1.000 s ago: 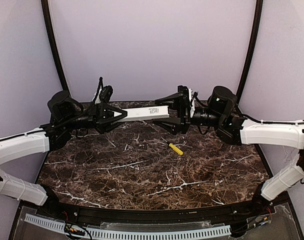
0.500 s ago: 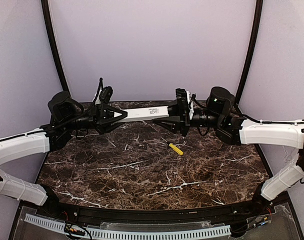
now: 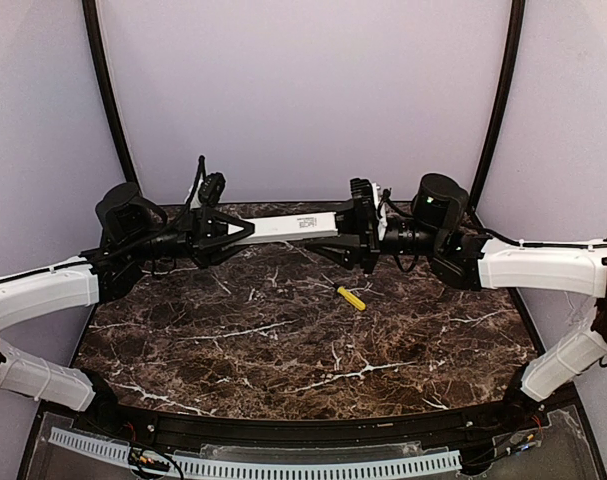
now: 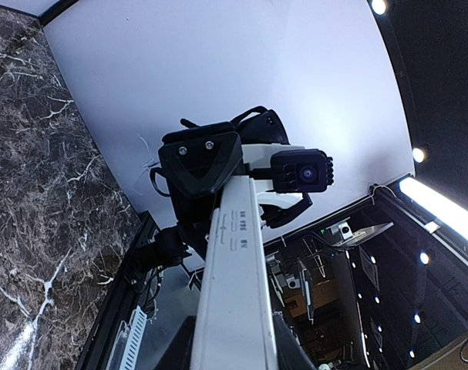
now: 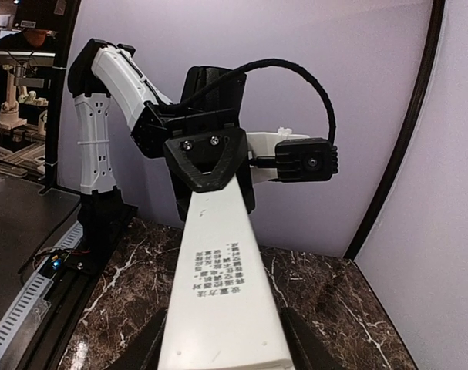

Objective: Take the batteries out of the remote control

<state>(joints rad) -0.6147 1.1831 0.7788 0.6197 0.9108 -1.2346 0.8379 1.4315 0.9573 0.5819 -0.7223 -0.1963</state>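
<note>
The white remote control [image 3: 288, 227] hangs level above the back of the marble table [image 3: 283, 340], held between both arms. My left gripper [image 3: 245, 230] is shut on its left end, and my right gripper [image 3: 343, 232] is part open around its right end, the end with small dark print. The remote also shows in the left wrist view [image 4: 237, 293] and in the right wrist view [image 5: 218, 301], filling the space between the fingers. No orange battery is in view.
A yellow stick with a dark tip [image 3: 351, 298] lies on the table right of centre, below the right gripper. Black frame posts stand at the back left and right corners. A white perforated strip [image 3: 283, 465] runs along the near edge.
My right gripper was open around the remote's right end a second ago; its fingers have partly closed around that end. The left gripper and the remote have stayed put.
</note>
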